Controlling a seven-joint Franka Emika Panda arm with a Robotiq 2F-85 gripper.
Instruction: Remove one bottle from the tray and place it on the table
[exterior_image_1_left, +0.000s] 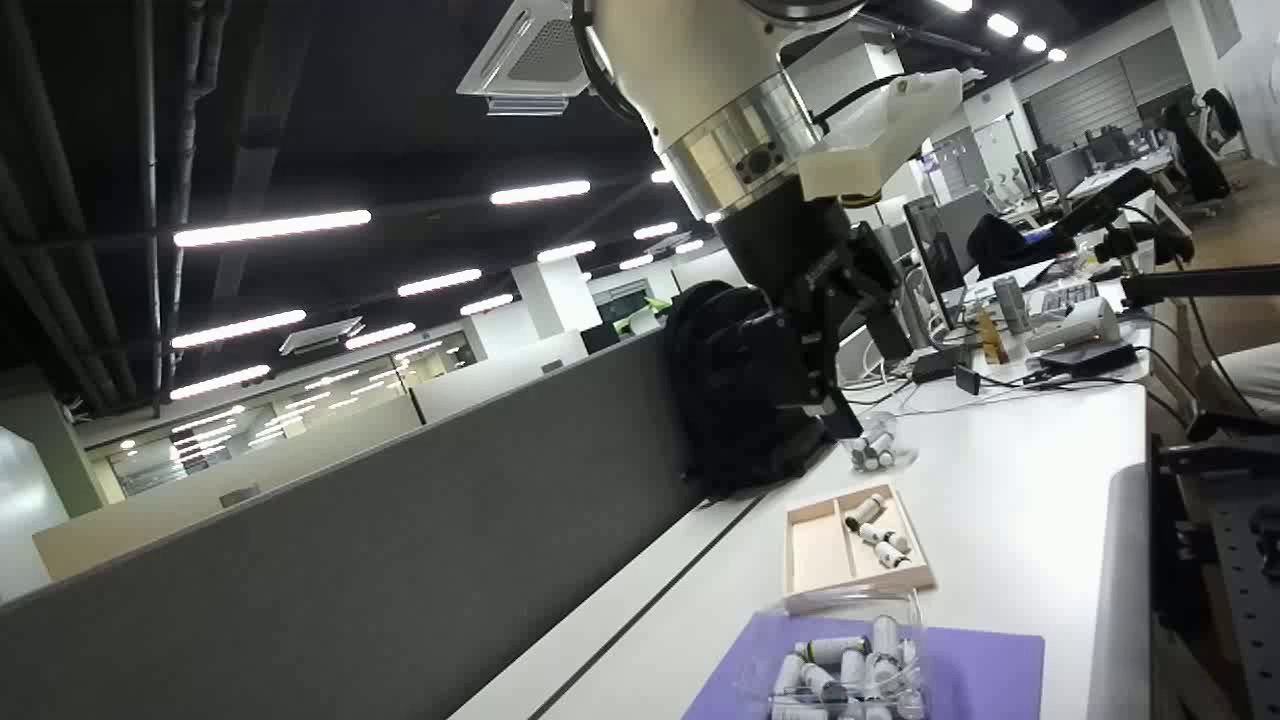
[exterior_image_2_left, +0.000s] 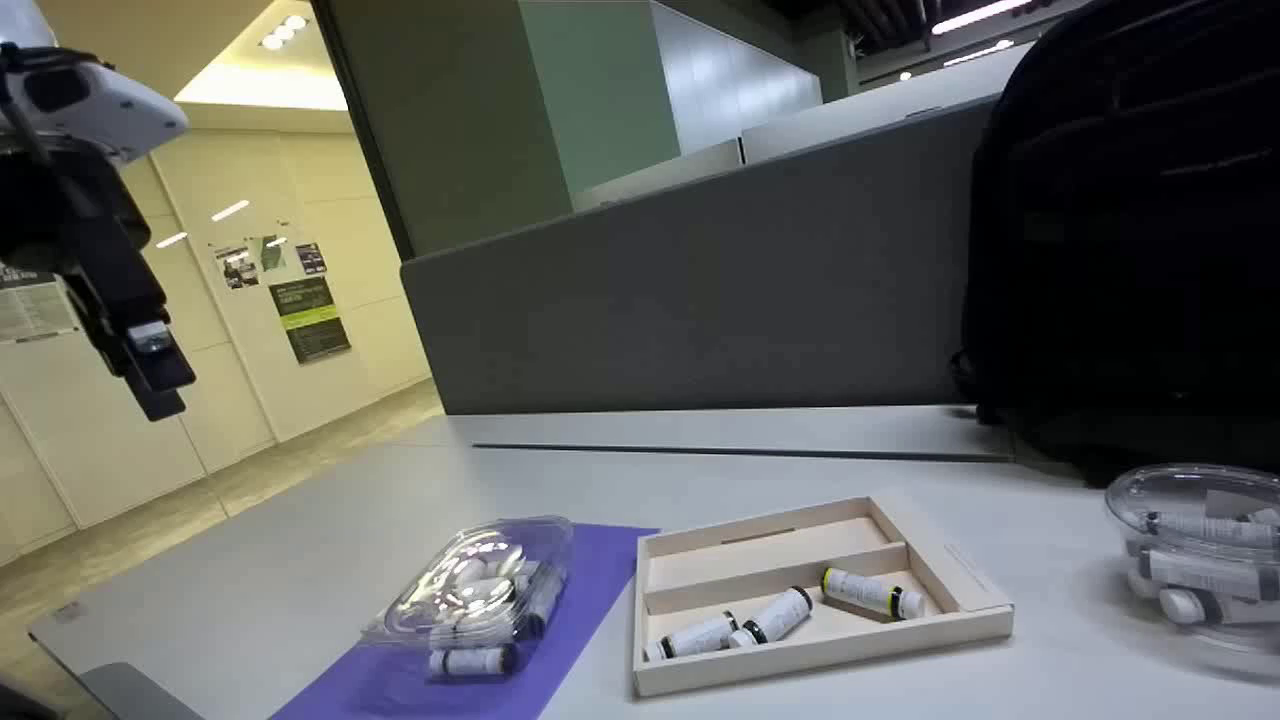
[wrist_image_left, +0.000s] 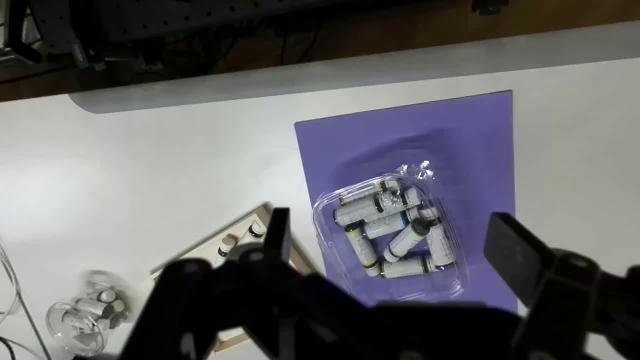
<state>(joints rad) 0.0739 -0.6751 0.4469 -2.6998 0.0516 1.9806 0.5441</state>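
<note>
The light-tan tray (exterior_image_1_left: 818, 550) lies on the white table (exterior_image_1_left: 1040, 470); both also show in an exterior view, the tray (exterior_image_2_left: 820, 658) and the table (exterior_image_2_left: 330, 540). Three small white-labelled bottles lie on their sides in one tray compartment: a yellow-banded bottle (exterior_image_2_left: 862, 591), a middle bottle (exterior_image_2_left: 783, 615) and another bottle (exterior_image_2_left: 697, 636). The other compartment holds nothing. My gripper (wrist_image_left: 390, 231) is open and empty, its fingers wide apart, high above the table. It also shows in both exterior views (exterior_image_1_left: 866, 378) (exterior_image_2_left: 166, 388). In the wrist view, the left finger hides much of the tray (wrist_image_left: 300, 255).
A purple mat (wrist_image_left: 480, 150) beside the tray bears a transparent plastic box (wrist_image_left: 325, 245) with several bottles. A round transparent container (exterior_image_2_left: 1200, 560) of bottles stands on the tray's other side. A black backpack (exterior_image_1_left: 740, 400) leans against the grey partition (exterior_image_1_left: 400, 530). Cables (wrist_image_left: 22, 305) lie nearby.
</note>
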